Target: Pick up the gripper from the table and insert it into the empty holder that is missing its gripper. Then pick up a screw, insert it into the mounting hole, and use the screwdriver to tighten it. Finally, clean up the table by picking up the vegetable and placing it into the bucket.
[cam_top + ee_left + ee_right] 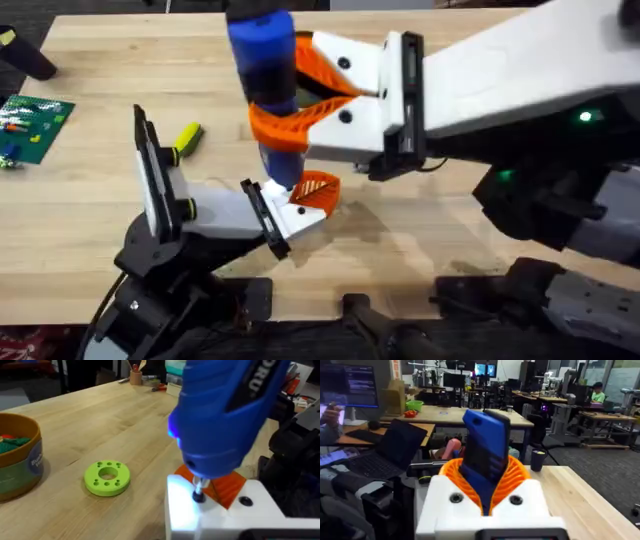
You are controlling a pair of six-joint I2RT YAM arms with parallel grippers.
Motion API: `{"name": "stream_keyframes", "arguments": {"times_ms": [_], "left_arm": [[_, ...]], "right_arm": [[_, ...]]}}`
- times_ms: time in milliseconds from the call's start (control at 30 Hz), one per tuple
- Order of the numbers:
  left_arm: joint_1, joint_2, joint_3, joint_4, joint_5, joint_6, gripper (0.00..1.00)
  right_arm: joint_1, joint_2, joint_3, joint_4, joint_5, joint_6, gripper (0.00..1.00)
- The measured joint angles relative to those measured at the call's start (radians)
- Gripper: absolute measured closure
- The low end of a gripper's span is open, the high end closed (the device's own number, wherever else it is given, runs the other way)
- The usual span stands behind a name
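Near the bench's left edge lies a green circuit board point(35, 125), and a little further in a yellow-green vegetable point(187, 137) rests on the bare wood beside the holder point(215, 210). The holder stands close to the near edge, left of centre, its white bracket pointing toward the middle of the bench, and the orange gripper point(315, 190) sits seated at its tip. The screwdriver point(268, 80) stands upright with its bit pressed down onto the holder's end, just beside that orange piece. The right gripper point(300, 95) reaches in from the bench's right side and its orange fingers pinch the blue screwdriver body between them. Whether the left gripper is spread or pressed together, I cannot tell. In the left wrist view a lime-green ring point(107, 478) lies on the wood near a tan bucket point(22, 462).
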Motion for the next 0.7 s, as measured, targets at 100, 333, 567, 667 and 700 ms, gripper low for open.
{"name": "stream_keyframes", "arguments": {"times_ms": [100, 333, 567, 667, 700], "left_arm": [[0.0, 0.0, 0.0, -0.009, 0.0, -0.001, 0.985], [0.0, 0.001, -0.001, -0.013, 0.0, -0.003, 0.985], [0.0, 0.001, -0.001, -0.013, 0.0, -0.003, 0.986], [0.0, 0.001, -0.001, -0.013, 0.0, -0.003, 0.985], [0.0, 0.001, -0.001, -0.013, 0.0, -0.003, 0.986]], "right_arm": [[-0.016, 0.0, 0.009, 0.011, -0.001, 0.004, 0.947], [-0.034, -0.005, 0.123, 0.042, 0.013, -0.004, 0.947], [-0.046, -0.019, 0.139, -0.026, 0.012, -0.012, 0.947], [-0.046, -0.018, 0.139, -0.018, 0.012, 0.01, 0.947], [-0.046, -0.018, 0.139, -0.016, 0.012, 0.013, 0.947]]}}
